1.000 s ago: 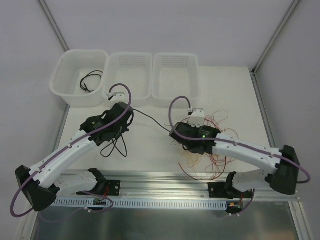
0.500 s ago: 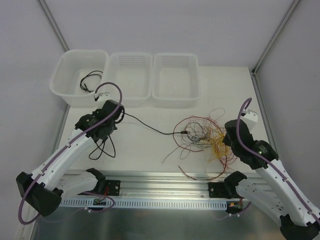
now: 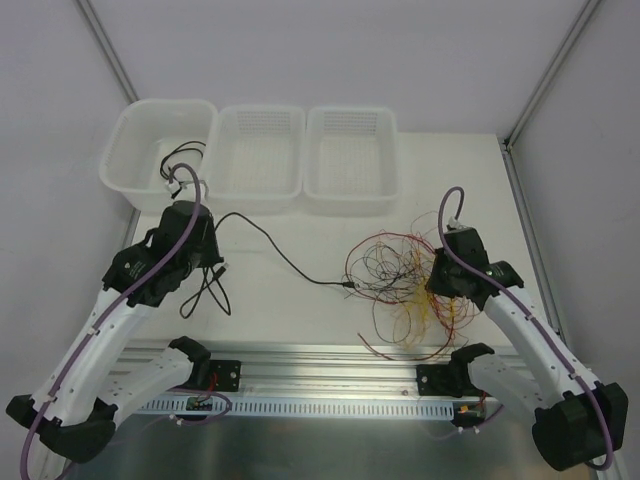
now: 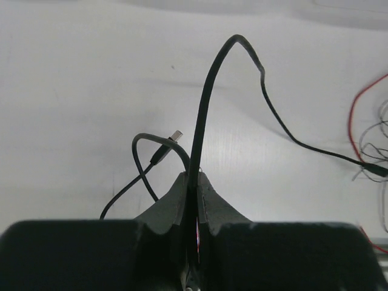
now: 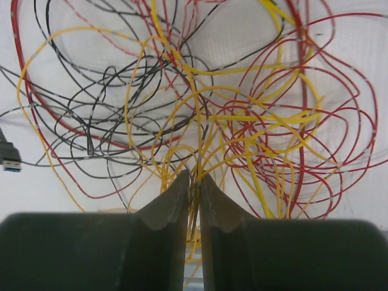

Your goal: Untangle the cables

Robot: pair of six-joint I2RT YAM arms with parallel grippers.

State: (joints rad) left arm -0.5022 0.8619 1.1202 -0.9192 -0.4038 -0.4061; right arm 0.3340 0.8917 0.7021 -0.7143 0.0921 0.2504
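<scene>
Holding one black cable point(image 4: 209, 91) tight, the left gripper point(image 4: 193, 182) has its jaws squeezed shut on it. From there the black cable runs sideways across the table point(image 3: 290, 325), left to right. Its plug point(image 5: 9, 159) lies at the left edge of the messy pile of cables point(image 3: 400, 270).

The pile of red, yellow and black loops sits on the right side of the table, well apart from the left gripper. The right gripper point(image 5: 194, 180) is much nearer, right at the pile. Its jaws stand almost together, with only a thin slit. Some yellow wires point(image 5: 242, 157) run into that slit, but I cannot tell if they are pinched.

The table is flat and white. I think the best room to pull is on the left, with bare table between the arms. White bins point(image 3: 262, 108) wait along the far edge.
</scene>
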